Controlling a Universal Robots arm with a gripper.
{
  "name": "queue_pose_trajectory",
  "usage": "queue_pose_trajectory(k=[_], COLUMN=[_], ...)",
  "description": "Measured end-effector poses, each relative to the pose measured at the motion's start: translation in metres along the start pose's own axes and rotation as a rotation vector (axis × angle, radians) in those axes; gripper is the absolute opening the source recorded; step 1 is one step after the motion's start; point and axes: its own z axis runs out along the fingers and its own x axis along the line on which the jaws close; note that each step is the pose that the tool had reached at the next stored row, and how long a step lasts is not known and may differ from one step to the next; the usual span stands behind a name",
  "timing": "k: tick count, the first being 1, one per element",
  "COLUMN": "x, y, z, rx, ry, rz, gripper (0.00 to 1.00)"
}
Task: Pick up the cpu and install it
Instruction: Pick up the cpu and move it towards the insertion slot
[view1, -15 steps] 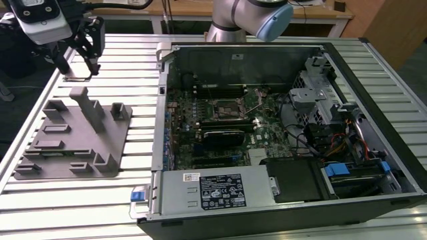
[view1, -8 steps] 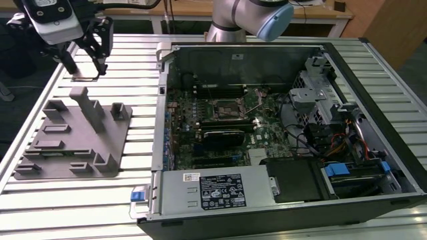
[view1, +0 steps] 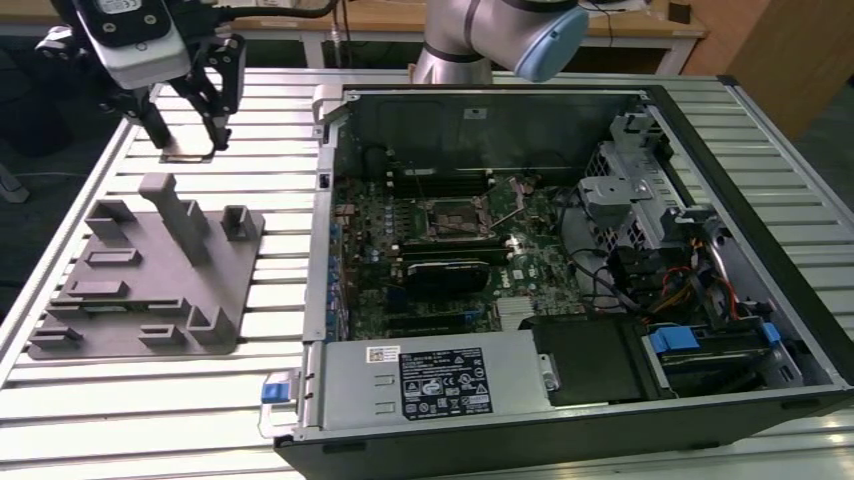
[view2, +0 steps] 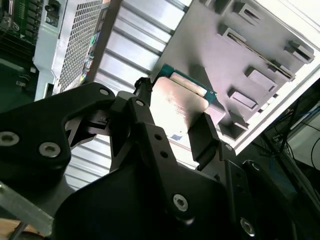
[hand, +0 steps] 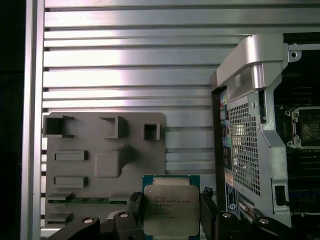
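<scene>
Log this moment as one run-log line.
hand shut on flat square silver-topped cpu | at slatted metal table near grey plastic fixture tray | cpu not yet in open black computer case

cpu (view1: 188, 155) in claw (view1: 191, 148) above table (view1: 274, 110)

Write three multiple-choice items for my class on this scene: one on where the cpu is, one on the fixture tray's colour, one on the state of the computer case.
1. Where is the cpu? A in its socket; B between the gripper's fingers; C on the floor.
2. What colour is the fixture tray? A grey; B red; C yellow.
3. How is the computer case? A sealed; B side open; C upside down.
Answers: 1B, the fingers clamp its edges in both wrist views; 2A, plain grey plastic; 3B, the motherboard shows inside.
</scene>
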Motion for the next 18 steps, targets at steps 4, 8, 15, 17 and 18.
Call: queue_pose_trajectory(k=[4,8,15,17,18], x=[-0.0089,-0.0181,-0.0335,-0.0377,-0.0398], y=[0.0003,0.0006,0.0011,0.0013,0.0014], z=[0.0000,0.0000,-0.0001,-0.0001,-0.0001], rx=[0.0000,-0.0001,0.0000,0.0000,0.0000], ry=[0.0000,-0.0001,0.0000,0.0000,0.0000], rz=[0.000,0.000,0.000,0.000,0.000], gripper=[0.54,0.54,0.54,0.54,0.54])
